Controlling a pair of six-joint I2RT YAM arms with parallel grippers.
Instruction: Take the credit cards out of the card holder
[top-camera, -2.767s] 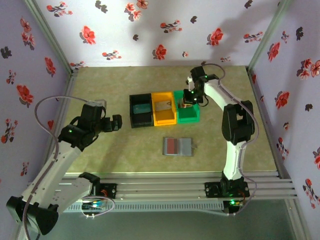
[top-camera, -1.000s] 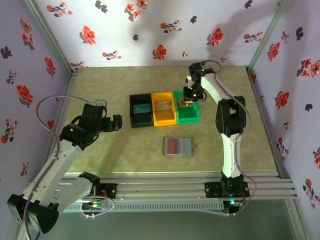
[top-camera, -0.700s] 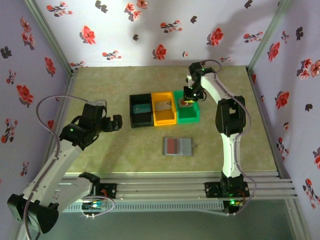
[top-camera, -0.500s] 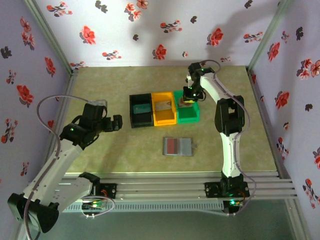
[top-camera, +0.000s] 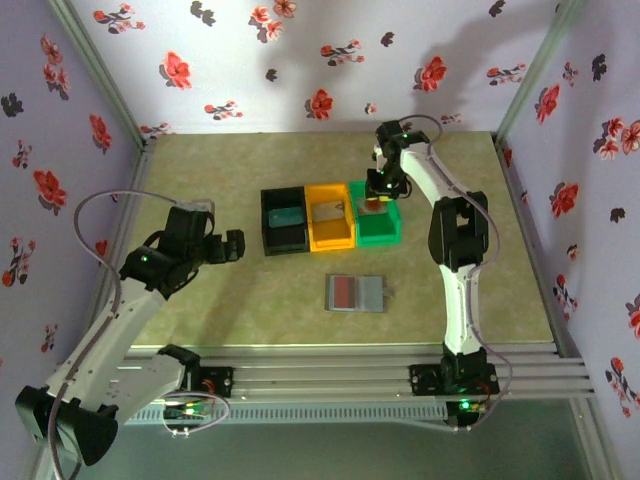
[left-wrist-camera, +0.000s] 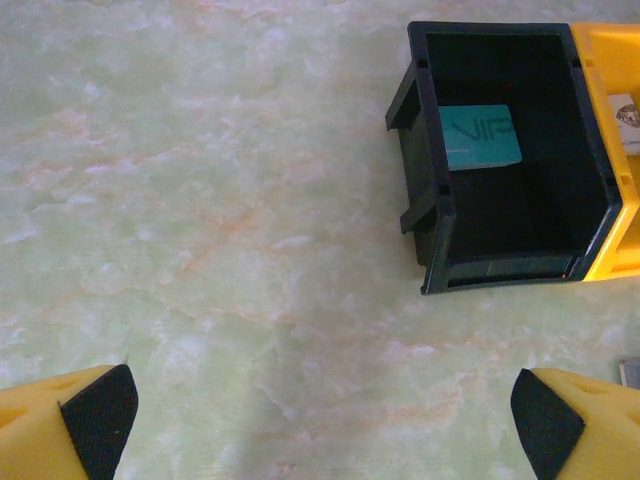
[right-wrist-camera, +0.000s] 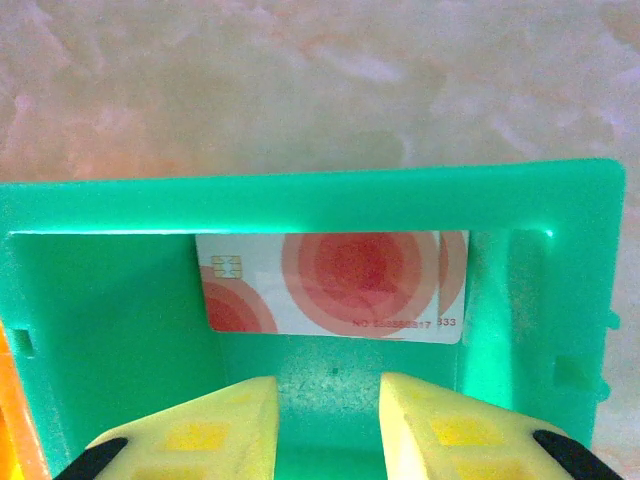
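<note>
The card holder (top-camera: 356, 292) lies open and flat on the table, its left panel reddish and its right panel grey. A pale credit card with red circles (right-wrist-camera: 330, 285) rests inside the green bin (right-wrist-camera: 100, 330), free of the fingers. My right gripper (right-wrist-camera: 328, 400) hangs just over that bin (top-camera: 378, 232), open, with nothing between its yellow fingers. A teal card (left-wrist-camera: 480, 137) lies in the black bin (left-wrist-camera: 430, 210). A grey card (top-camera: 330, 208) sits in the orange bin (top-camera: 331, 240). My left gripper (left-wrist-camera: 322, 425) is wide open above bare table, left of the bins.
The three bins stand side by side at mid-table, black, orange, green from left to right. Flowered walls close in the left, back and right sides. Open tabletop lies around the card holder and in front of the left arm (top-camera: 150, 270).
The right arm has shifted slightly toward the back over the green bin. The left arm has not moved.
</note>
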